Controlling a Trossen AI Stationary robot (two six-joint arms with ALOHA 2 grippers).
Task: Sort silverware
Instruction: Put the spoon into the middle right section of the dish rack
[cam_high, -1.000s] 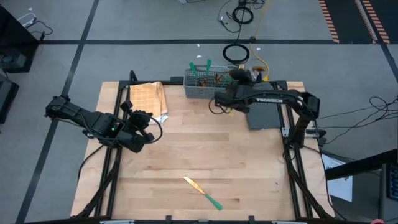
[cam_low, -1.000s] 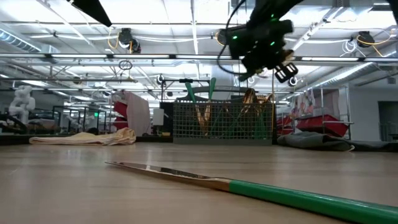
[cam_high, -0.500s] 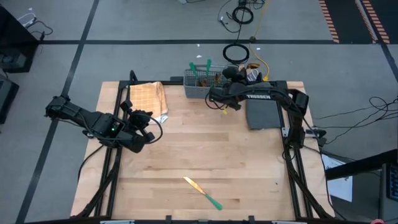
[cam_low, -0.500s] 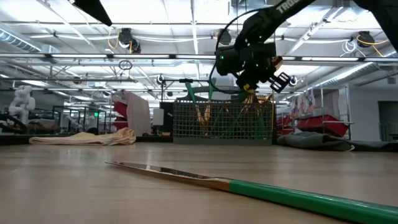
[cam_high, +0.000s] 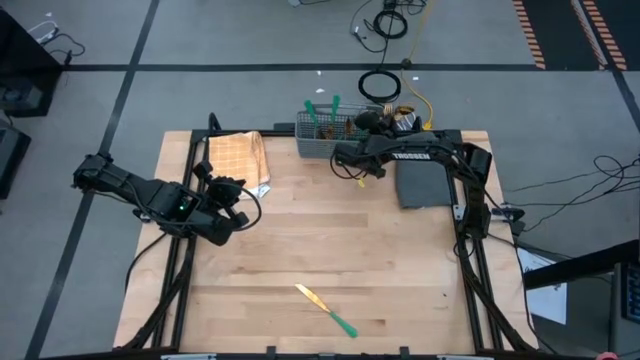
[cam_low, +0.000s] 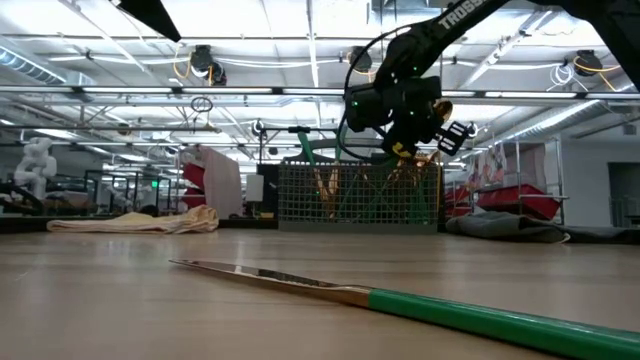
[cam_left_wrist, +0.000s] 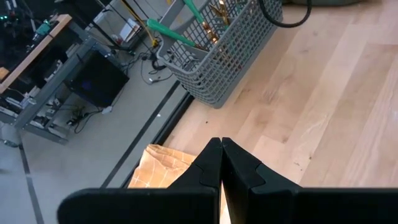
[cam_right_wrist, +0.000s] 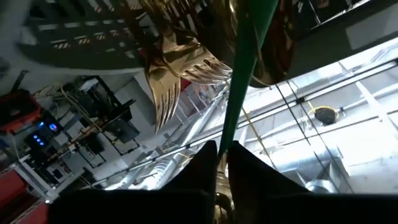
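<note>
A grey wire basket (cam_high: 325, 138) stands at the table's far edge with several gold-headed, teal-handled pieces of silverware in it. My right gripper (cam_high: 343, 152) hovers just over the basket's right end, shut on one piece's teal-green handle (cam_right_wrist: 245, 74). Gold fork heads (cam_right_wrist: 168, 87) show just beyond it. One gold knife with a green handle (cam_high: 326, 310) lies flat on the table near the front edge. My left gripper (cam_high: 235, 203) hangs shut with nothing in it over the table's left side, near the tan cloth. My right gripper pinches the slim teal-green handle (cam_right_wrist: 231, 134) between its two fingers (cam_right_wrist: 205, 158). The fingers lie about level and come from the table's right. The handle runs on past the fingertips among the pieces in the basket. Its far end is hidden among them.
A tan checked cloth (cam_high: 240, 160) lies at the far left, left of the basket. A dark grey pad (cam_high: 425, 185) lies at the far right under the right arm. Bare wood spreads across the table's middle (cam_high: 330, 240).
My right gripper has sunk toward the basket, shifted a little toward the table's left edge and rolled about its own line, carrying the teal-handled piece with it. The knife on the table has not moved.
</note>
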